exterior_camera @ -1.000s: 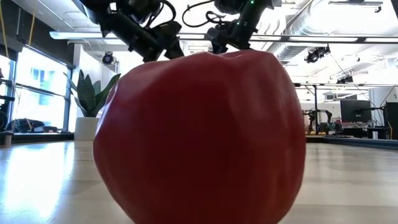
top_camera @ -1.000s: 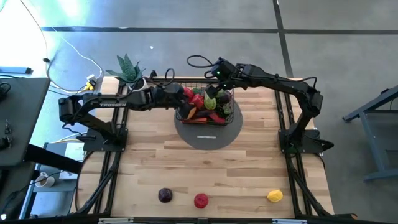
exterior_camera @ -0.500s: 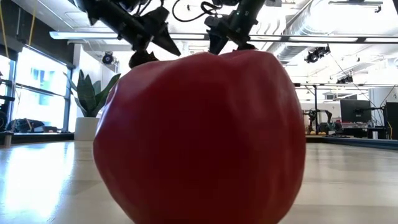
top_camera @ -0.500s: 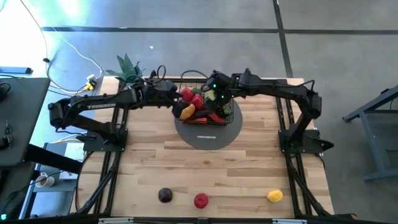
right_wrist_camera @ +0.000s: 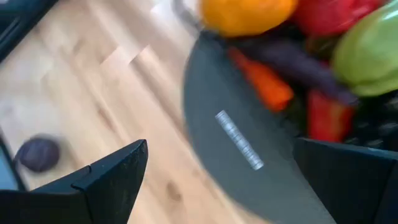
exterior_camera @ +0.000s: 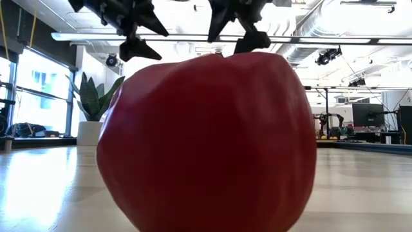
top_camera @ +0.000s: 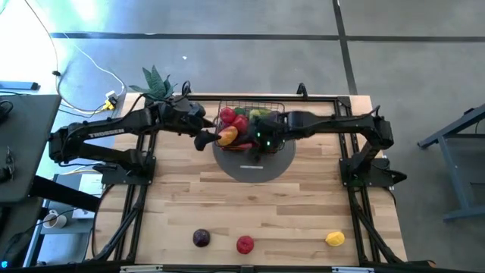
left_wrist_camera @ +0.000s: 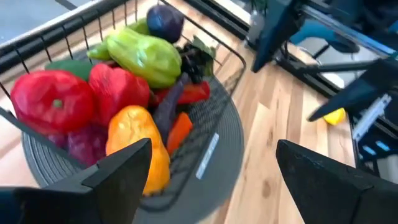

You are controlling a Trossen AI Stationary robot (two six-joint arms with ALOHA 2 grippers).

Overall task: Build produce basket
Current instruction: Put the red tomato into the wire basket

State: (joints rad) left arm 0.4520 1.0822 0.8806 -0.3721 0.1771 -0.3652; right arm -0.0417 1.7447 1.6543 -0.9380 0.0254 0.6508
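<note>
Black wire basket: square grid, low sides, sits on grey disc at table's far centre; heaped full.
basket fill: glossy plastic produce. Red tomato, red pepper, lumpy green pepper, orange pepper, carrot, dark purple round piece at the back; more dark pieces underneath, hard to sort.
grey disc: flat, round, smooth surface, wider than the basket; small pale label strip on its near part, text unreadable.
loose produce: three pieces in a row at table's near edge, well apart from basket. Purple one, red one, yellow one.
low view: the red one fills the picture, smooth with soft ridges; blocks basket and disc completely.
left gripper: just beside basket's left near corner, over the wood; fingers spread wide, holding nothing.
right gripper: over basket's near edge and disc; fingers spread wide, holding nothing.
left arm: white lettering on its link, too small to read.
table: pale wood planks, black frame rails.
potted plant: spiky green leaves, far left corner.
</note>
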